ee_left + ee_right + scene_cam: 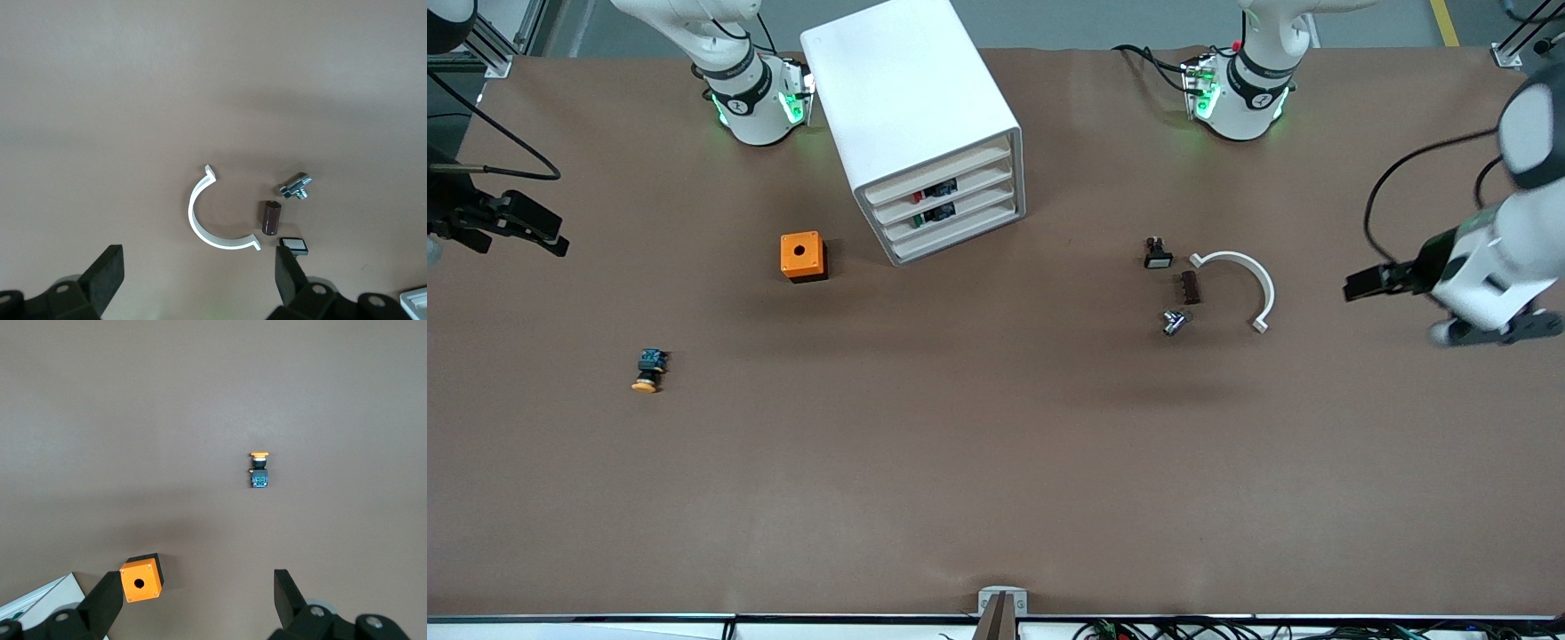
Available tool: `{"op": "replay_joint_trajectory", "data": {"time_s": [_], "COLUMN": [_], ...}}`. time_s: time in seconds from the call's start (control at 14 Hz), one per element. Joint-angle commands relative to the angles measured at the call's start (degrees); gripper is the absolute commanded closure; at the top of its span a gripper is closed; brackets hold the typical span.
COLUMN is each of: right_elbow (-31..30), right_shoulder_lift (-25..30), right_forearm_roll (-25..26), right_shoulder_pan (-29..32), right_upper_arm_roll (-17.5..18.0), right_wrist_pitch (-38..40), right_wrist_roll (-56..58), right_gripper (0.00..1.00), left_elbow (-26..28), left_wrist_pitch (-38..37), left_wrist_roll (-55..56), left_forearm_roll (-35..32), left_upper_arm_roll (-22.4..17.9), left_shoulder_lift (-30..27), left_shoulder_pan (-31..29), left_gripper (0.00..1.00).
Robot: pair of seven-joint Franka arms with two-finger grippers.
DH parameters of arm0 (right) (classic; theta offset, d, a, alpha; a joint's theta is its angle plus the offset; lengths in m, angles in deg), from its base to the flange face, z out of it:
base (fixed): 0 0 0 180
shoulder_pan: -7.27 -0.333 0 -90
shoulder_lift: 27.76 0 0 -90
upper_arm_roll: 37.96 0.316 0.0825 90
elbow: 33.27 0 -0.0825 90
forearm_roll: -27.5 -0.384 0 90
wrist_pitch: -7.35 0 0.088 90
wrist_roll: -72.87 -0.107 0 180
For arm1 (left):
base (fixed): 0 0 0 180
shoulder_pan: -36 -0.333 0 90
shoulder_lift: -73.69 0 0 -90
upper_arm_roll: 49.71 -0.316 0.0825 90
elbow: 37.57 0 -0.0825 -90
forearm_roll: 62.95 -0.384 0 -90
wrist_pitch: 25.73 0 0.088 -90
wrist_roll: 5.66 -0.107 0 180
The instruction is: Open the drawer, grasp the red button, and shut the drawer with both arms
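Both wide open: left gripper (1356, 286) frame right, right gripper (547, 233) frame left; risk of pulling the wrong drawer (935, 188), four alike.

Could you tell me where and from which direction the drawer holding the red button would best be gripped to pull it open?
Grip the pale front slat of the drawer, where the red button shows. Come in level from in front of the cabinet, probably hooking the fingers over the slat's top edge. The slat is thin, there is no handle, and all four drawers sit shut and flush.
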Motion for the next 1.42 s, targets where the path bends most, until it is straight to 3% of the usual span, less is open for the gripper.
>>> {"op": "replay_joint_trajectory", "data": {"time_s": [0.0,0.36,0.78,1.35], "right_elbow": [-0.8,-0.9,-1.1,-1.1], "right_shoulder_lift": [1.1,1.1,1.0,1.0], "right_forearm_roll": [-0.8,-0.8,-0.9,-0.9], "right_shoulder_pan": [0.6,0.6,0.6,0.6], "right_upper_arm_roll": [0.2,0.3,0.3,0.3], "right_wrist_pitch": [1.2,1.6,1.6,1.8], "right_wrist_roll": [0.7,0.1,-0.2,-0.2], "right_gripper": [0.00,0.00,0.00,0.00], "left_elbow": [-1.8,-5.2,-6.7,-12.6], "left_wrist_pitch": [-0.7,-0.4,-1.6,-10.4], "left_wrist_roll": [1.6,14.7,30.6,66.3], "left_forearm_roll": [-1.2,-5.0,-5.2,18.3], "left_upper_arm_roll": [-0.2,0.1,0.3,0.4], "left_shoulder_lift": [5.0,15.2,19.1,23.2], "left_shoulder_pan": [0.3,3.5,11.1,15.6], "left_gripper": [0.00,0.00,0.00,0.00]}}
